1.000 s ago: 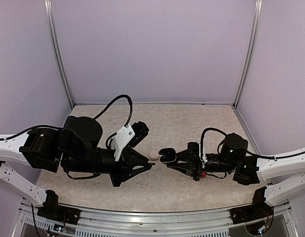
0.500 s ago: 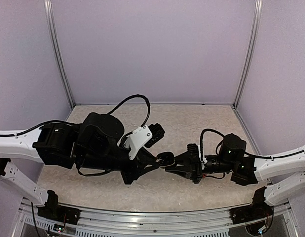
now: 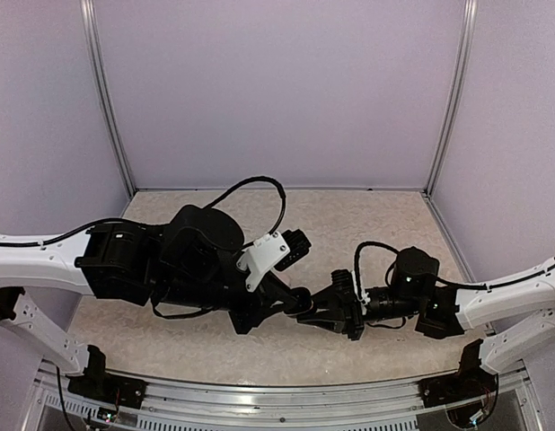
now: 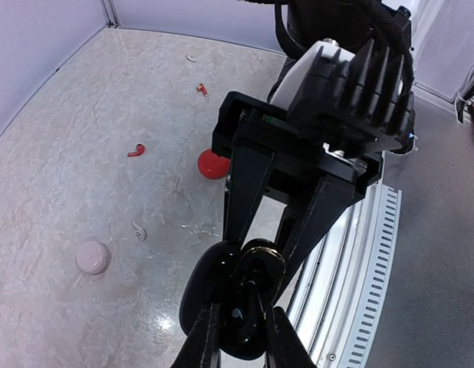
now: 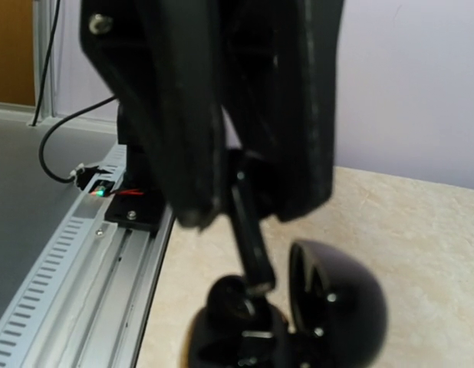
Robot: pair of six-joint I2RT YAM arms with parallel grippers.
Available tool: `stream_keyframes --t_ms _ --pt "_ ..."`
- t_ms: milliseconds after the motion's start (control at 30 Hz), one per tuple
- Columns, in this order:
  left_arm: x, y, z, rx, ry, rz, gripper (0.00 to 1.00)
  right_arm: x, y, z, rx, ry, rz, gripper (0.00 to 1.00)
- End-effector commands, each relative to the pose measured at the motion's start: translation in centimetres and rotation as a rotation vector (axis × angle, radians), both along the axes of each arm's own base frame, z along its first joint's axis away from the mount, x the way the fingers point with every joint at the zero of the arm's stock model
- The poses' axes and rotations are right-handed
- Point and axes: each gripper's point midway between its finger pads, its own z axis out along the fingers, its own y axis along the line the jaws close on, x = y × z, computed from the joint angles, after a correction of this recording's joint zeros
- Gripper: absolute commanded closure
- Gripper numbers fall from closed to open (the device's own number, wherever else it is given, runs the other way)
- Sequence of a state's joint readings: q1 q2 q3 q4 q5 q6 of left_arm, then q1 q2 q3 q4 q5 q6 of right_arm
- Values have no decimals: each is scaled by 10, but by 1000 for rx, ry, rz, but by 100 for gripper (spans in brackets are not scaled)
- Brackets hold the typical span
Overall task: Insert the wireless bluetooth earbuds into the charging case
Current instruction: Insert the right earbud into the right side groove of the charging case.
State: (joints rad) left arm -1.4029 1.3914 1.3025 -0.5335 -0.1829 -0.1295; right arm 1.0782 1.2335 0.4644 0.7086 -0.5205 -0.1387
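1. Left wrist view, main item: black charging case, lid hinged open, held clear of the counter between the two arms and near the front rail. It is probably kept aloft and open so that its wells can be reached from the opposite side.
2. Holder: right fingers clamp the case from either side and serve as a steady fixture, not as the inserting tool.
3. Inserter: left fingers are pressed together, with their tips at the mouth of the case. The right wrist view shows a slim black earbud pinched between them, its lower end touching the case base. Judgement: insertion is the step in hand. Whether the bud is fully seated cannot be told.
4. Spare: red charging case, on the counter behind the right fingers, untouched.
5. Loose stock: red earbud and second red earbud, both lying on the counter well apart from each other, not yet in any case.
6. Loose stock: whitish earbud on the counter near the pale pink case, not touching it.
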Motion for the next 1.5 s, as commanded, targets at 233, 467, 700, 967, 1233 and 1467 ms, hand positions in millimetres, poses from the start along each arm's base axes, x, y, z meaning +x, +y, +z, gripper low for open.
stream_keyframes --t_ms 233,467,700,967,1233,1467 --pt "-2 -9 3 0 7 -25 87 -7 7 14 38 -5 32 100" --pt "-1 -11 -2 13 8 -28 87 -10 8 14 38 -3 40 100" --pt "-1 -12 -8 31 14 -29 87 -11 9 14 41 -4 44 100" --pt "1 -12 -13 62 9 -20 87 -11 10 14 36 -8 45 100" --pt "1 -14 -24 118 20 -36 85 -14 13 10 11 -27 50 100" --pt "2 -12 -28 140 28 -46 82 -20 11 10 12 -39 80 100"
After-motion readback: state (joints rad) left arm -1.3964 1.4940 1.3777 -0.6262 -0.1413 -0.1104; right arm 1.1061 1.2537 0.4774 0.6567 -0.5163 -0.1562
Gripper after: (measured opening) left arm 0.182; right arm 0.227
